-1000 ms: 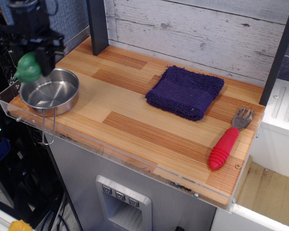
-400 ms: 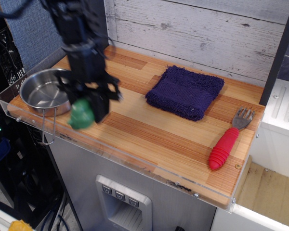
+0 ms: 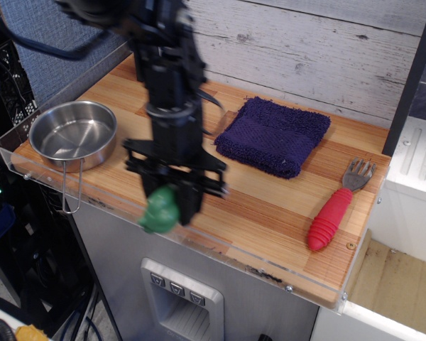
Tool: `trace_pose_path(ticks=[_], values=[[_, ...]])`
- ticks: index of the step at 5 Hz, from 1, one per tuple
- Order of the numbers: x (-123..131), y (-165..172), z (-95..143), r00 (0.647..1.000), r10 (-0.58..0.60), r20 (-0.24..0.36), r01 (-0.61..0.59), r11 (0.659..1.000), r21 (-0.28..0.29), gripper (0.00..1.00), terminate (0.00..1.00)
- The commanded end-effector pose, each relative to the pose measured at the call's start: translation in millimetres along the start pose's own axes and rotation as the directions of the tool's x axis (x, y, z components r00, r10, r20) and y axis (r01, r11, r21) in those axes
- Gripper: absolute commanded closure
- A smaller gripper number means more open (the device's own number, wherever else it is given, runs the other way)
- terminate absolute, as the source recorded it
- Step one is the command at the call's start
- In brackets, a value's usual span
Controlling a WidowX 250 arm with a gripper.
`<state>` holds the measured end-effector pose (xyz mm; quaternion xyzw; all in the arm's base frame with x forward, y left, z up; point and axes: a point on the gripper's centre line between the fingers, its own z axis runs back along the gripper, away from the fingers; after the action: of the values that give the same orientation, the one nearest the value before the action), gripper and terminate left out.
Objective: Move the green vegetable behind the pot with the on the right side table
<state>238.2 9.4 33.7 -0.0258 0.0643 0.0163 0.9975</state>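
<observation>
Gripper [image 3: 172, 202] with green vegetable [image 3: 160, 211], from over the pot [image 3: 74, 135] rightward to table's [image 3: 270, 206] front-middle edge.

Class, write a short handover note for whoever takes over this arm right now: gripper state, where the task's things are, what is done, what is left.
Gripper: shut on the green vegetable, held in the air over the table's front edge.
Pot: empty, at the table's left end.
Done: vegetable picked up and carried away from the pot.
Left: carry it to its spot on the table, lower it, release. The blue cloth and the red-handled fork lie to the right.

Whitewashed plank wall [image 3: 305, 42] behind
</observation>
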Motion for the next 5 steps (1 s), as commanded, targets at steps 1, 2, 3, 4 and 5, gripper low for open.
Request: trace_pose_path(ticks=[1,2,3,4,5], values=[[13,-34,12,0.995,-0.054,0.086,0.046,0.995,0.086,1.00,0.00],[29,-33,18,0.992,-0.014,0.124,0.001,0.995,0.097,1.00,0.00],[38,-23,14,0.989,0.045,0.140,-0.057,0.995,0.088,1.00,0.00],[43,-19,-2,0.986,0.090,0.139,-0.103,0.991,0.090,1.00,0.00],[42,-17,-24,0.984,0.147,0.102,-0.156,0.984,0.088,1.00,0.00]])
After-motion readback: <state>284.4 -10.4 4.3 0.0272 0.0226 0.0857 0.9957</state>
